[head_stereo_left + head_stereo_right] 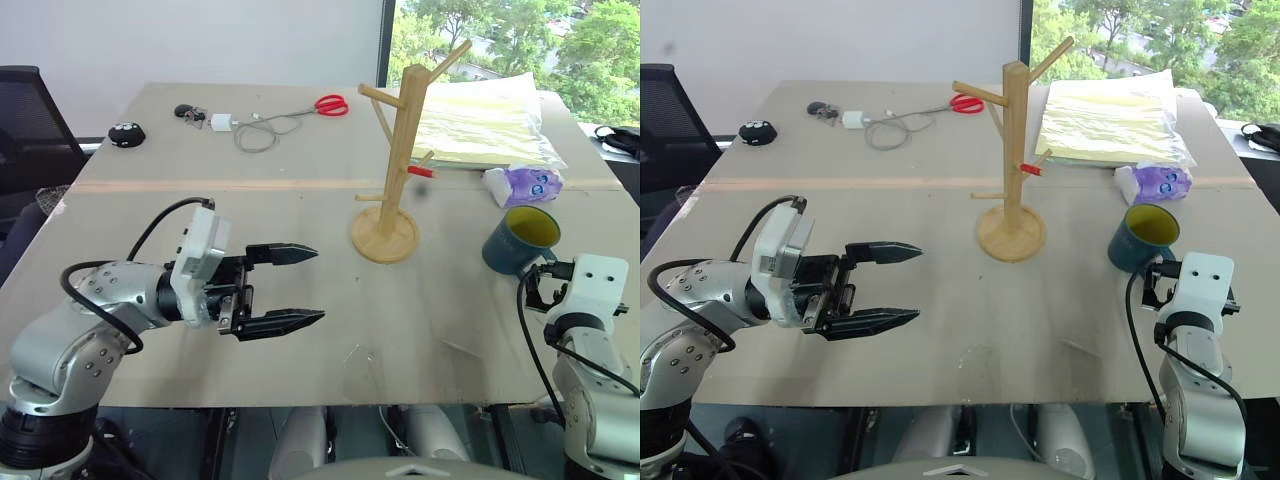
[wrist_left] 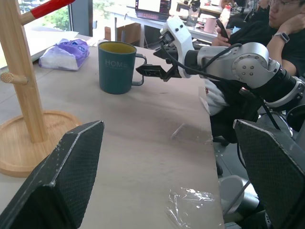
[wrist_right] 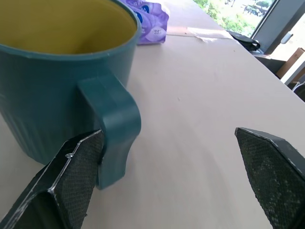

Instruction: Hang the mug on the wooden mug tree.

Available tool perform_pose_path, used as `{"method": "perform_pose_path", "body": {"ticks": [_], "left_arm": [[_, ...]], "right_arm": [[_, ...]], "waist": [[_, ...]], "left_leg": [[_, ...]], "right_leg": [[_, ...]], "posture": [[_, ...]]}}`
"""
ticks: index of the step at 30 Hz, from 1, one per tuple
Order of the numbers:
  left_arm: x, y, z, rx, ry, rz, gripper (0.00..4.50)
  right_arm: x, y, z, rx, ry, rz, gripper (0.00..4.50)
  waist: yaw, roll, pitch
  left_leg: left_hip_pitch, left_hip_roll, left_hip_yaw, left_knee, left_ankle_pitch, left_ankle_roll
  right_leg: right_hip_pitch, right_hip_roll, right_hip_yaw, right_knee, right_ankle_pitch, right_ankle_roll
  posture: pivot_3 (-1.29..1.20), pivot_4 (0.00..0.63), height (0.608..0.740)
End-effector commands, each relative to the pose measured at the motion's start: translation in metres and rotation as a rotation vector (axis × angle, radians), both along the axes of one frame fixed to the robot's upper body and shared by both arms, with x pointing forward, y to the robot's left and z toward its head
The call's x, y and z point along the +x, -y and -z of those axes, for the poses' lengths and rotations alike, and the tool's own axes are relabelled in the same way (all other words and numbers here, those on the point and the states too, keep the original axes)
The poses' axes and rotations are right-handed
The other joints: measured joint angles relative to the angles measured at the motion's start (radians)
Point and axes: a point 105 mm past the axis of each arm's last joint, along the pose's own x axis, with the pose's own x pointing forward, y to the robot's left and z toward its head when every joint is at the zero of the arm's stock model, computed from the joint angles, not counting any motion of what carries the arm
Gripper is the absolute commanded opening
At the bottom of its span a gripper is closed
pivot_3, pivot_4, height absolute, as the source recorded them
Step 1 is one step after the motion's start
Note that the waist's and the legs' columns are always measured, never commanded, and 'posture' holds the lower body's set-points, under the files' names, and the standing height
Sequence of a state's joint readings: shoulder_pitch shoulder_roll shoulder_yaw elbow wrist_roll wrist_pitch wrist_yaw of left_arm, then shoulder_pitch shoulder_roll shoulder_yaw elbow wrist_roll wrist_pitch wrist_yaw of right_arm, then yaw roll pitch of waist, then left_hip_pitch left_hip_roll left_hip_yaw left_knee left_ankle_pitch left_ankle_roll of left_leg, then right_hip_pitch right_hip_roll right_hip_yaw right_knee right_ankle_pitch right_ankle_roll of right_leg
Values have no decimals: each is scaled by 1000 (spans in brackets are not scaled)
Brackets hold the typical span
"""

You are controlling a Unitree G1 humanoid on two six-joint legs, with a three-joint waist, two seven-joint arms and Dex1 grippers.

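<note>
L gripper [image 1: 297, 286] hangs open over bare tabletop, black fingers spread, pointing toward 3 o'clock, holding nothing, well apart from everything. Light-wood mug tree w/ round disc base, upright post, angled pegs [image 1: 400, 160] stands upright mid-table, at about 1 o'clock from L gripper. Teal-blue ceramic mug, yellow-green inside, loop handle [image 1: 520, 240] sits upright on the beige table [image 1: 300, 200] at 3 o'clock of the tree base, not touching it; purple tissue pack [image 1: 524, 183] just behind at mug's 12. R gripper [image 2: 155, 71] fully open, empty, tips right at the handle; in R wrist view one finger [image 3: 71, 176] is just beside the loop. Imo step = grasp: centre the handle btwn the fingers, go in level, clamp low on the loop, don't nudge the mug body or it'll slide/tip.
</note>
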State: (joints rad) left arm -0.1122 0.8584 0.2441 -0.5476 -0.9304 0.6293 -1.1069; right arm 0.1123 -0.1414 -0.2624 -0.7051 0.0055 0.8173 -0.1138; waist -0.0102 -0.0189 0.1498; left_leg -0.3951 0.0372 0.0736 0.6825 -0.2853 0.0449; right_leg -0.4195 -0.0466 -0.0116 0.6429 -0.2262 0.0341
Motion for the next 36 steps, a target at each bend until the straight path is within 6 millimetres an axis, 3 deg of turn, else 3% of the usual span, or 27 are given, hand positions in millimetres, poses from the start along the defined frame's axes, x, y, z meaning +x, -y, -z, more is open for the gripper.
{"method": "perform_pose_path", "body": {"ticks": [1, 11, 14, 20, 22, 29, 32, 36], "left_arm": [[-3, 5, -8, -5, 52, 13, 4500], [-1, 5, -7, -7, 56, -4, 4500], [-1, 4, -7, -6, 58, -10, 4500], [0, 1, -9, -3, 67, -30, 4500], [0, 0, -9, -3, 68, -36, 4500], [1, -2, -9, -20, 69, -61, 4500], [3, -4, -9, -32, 69, -75, 4500], [11, -9, -10, -64, 121, -145, 4500]], "right_arm": [[-4, 10, -5, -40, 0, 38, 4464], [0, 9, 5, -12, -18, 37, 4464], [4, 10, 7, -3, -15, 39, 3599], [13, 11, 8, 13, 5, 26, 618], [16, 14, 6, 10, 18, 17, 75], [24, 21, -6, 7, 84, -81, 75], [27, 15, -15, 31, 131, -181, 75], [27, -4, -48, 49, 242, -453, 75]], "waist": [[-1, 0, 0], [-1, 0, 0], [-1, 0, 0], [-2, 0, 0], [-2, 0, 0], [-2, 0, 0], [-2, 0, 0], [-2, 2, 1]], "left_leg": [[0, 0, 0, 0, 0, 0], [0, 0, 0, 0, 0, 0], [0, 0, 0, 0, 0, 0], [0, 0, 0, 0, 0, 0], [0, 0, 0, 0, 0, 0], [0, 0, 0, 0, 0, 0], [0, 0, 1, 0, 0, 0], [0, 0, 1, 0, -1, 2]], "right_leg": [[0, 0, 0, 0, 0, 0], [0, 0, 0, 0, 0, 0], [0, 0, 0, 0, 0, 0], [0, 0, 0, 0, 0, 0], [0, 0, 0, 0, 0, 0], [0, 0, 1, 0, 0, 0], [0, 0, 1, 0, 0, 0], [0, 0, 1, 0, 0, 0]], "posture": [[0, 150, 740], [0, 150, 740], [0, 150, 740], [0, 150, 740], [0, 150, 740], [0, 150, 740], [0, 150, 740], [0, 150, 740]]}}
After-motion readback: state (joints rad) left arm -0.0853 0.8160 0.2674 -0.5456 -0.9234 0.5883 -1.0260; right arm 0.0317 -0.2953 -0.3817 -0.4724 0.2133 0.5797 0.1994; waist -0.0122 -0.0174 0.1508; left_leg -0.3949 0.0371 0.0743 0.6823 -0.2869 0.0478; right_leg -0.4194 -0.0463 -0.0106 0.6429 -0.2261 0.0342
